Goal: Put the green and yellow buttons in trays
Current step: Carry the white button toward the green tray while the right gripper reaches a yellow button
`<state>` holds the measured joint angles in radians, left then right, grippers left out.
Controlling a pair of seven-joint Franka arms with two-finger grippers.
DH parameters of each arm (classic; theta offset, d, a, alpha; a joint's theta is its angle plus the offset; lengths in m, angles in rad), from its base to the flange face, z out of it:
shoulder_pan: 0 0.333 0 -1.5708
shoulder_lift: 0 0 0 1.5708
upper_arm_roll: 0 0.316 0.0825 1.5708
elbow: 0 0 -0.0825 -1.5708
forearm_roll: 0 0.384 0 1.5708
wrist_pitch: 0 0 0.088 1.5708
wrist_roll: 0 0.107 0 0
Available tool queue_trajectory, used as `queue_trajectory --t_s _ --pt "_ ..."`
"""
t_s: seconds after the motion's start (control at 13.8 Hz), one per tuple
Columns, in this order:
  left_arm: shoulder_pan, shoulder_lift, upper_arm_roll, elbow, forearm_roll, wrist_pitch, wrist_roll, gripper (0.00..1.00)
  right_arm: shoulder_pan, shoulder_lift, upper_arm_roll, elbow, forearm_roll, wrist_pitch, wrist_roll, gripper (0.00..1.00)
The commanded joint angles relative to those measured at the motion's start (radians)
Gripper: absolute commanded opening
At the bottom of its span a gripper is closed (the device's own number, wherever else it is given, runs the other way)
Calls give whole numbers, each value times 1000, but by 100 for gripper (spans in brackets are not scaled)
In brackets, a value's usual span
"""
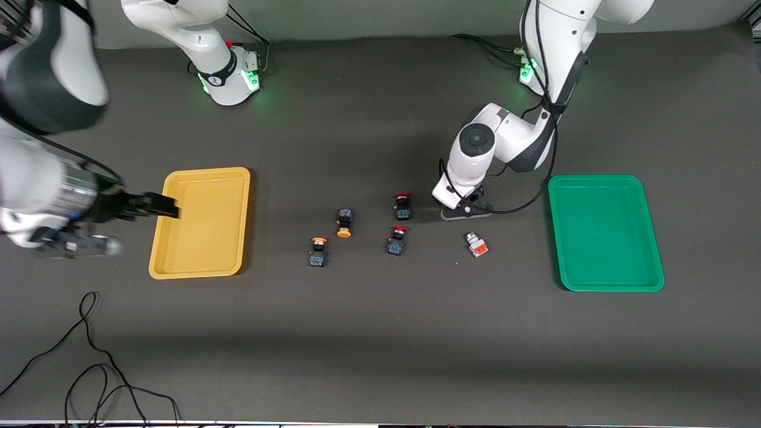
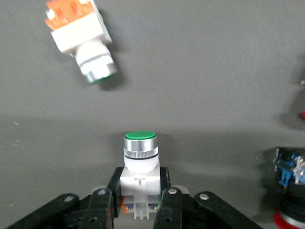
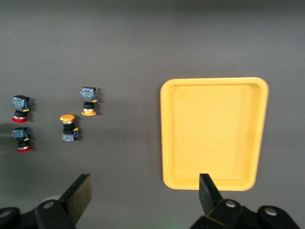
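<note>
The left gripper (image 2: 138, 202) clamped the green-capped button (image 2: 139, 164) by its square white body, a small, rigid, light piece on the worktop (image 1: 380, 333) near the green tray (image 1: 605, 285), while the right gripper (image 3: 145, 193) moved spread open near the yellow tray (image 3: 214, 181).

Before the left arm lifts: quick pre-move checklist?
1. Left gripper shut on green-capped button, jaws on its white body: ok.
2. Button on its side in the grip: ok.
3. Other white-bodied button lies apart from the held one: ok.
4. Green tray holds nothing: ok.
5. Right gripper open over the table beside the yellow tray, moving: ok.
6. Grip firm enough to lift: cannot tell.
</note>
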<state>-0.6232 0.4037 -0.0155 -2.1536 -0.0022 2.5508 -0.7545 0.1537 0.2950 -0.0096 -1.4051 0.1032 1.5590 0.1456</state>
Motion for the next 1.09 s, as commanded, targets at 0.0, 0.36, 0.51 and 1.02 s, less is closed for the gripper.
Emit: queue_trajectory --t_s 0.0,0.36,0.51,1.02 --pt "40 -65 2 148 4 -256 -11 22 38 58 -9 -8 0 61 60 100" --pt "186 -169 -1 268 -84 -525 166 18 109 162 -9 -14 0 179 140 100" --pt "288 -215 0 264 -87 -622 295 18 135 176 -7 -87 10 275 159 100" --pt "569 -189 3 178 37 -537 616 19 233 251 -9 -258 12 553 287 100"
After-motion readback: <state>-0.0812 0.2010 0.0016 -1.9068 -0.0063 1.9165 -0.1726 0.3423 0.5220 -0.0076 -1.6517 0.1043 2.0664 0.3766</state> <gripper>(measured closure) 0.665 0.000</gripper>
